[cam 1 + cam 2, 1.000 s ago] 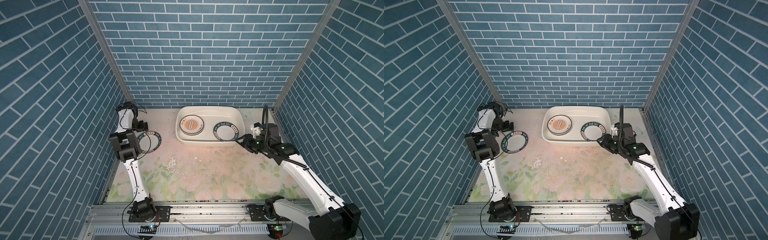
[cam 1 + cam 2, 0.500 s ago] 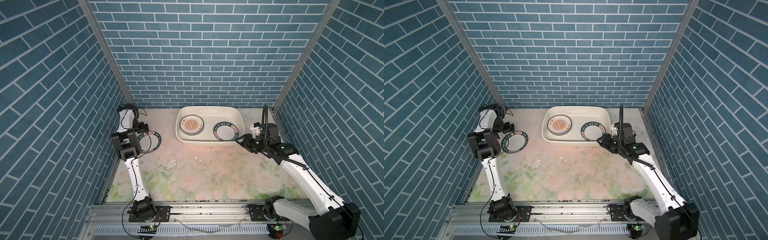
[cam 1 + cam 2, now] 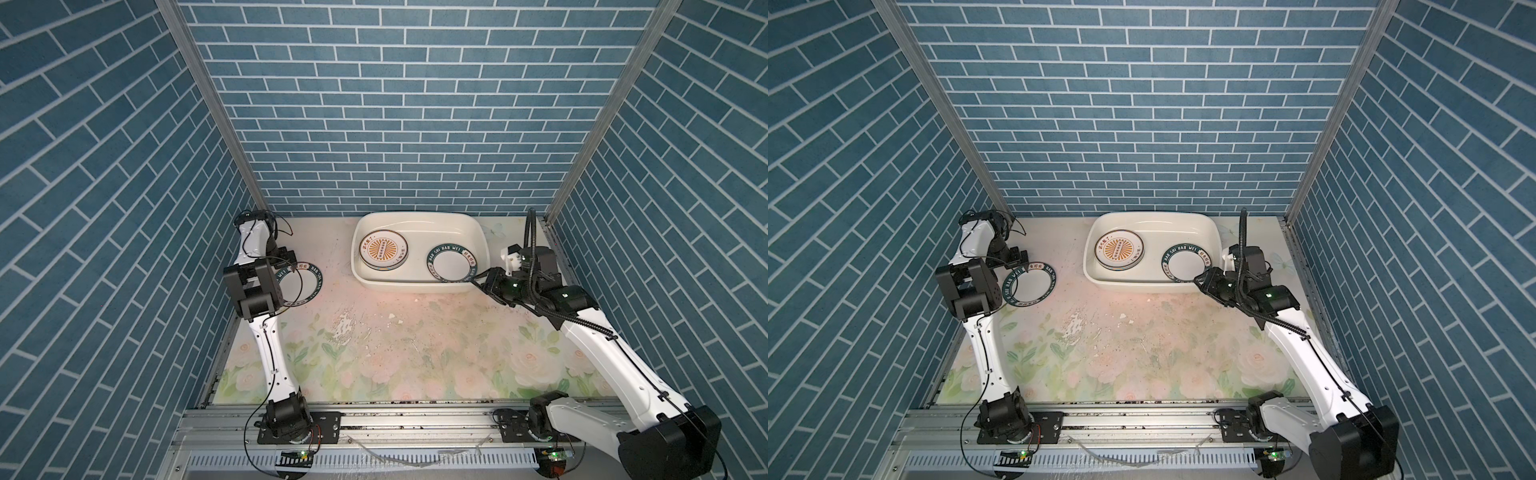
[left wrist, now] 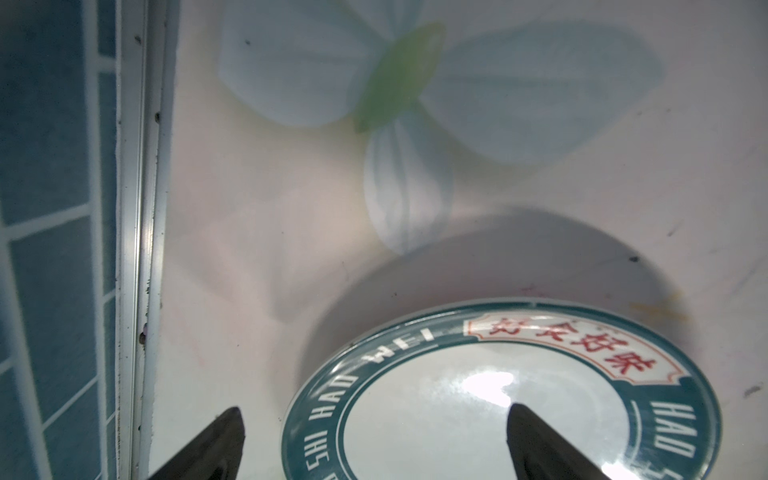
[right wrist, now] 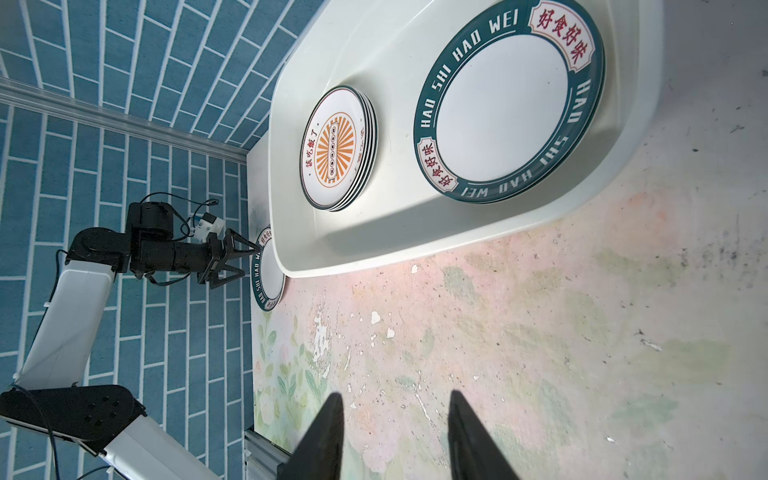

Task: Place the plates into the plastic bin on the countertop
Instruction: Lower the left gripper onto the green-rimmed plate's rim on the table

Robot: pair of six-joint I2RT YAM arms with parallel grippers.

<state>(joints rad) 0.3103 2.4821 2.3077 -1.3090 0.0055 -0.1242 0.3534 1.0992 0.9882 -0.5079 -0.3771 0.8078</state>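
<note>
Floral tabletop (image 3: 415, 353), in a top view: bin (image 3: 415, 222) holds a sunburst stack (image 3: 383, 252) and a teal plate (image 3: 452, 269); a loose plate (image 3: 307, 286) waits at left. Left wrist: left hand (image 4: 374, 409) spread astride its rim, ready to pinch. Right wrist: right hand (image 5: 395, 395) half-spread, empty, clear of the bin. Barely changed from a second ago.

A sunburst plate stack (image 3: 383, 250) and teal-banded plate (image 3: 453, 270) lie in the bin (image 3: 415, 286); another teal-banded plate (image 3: 301, 284) lies on the countertop (image 3: 415, 353).

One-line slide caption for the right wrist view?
Open right gripper above the countertop; plastic bin holds a sunburst plate stack and a teal-banded plate; open left gripper at the plate outside.
</note>
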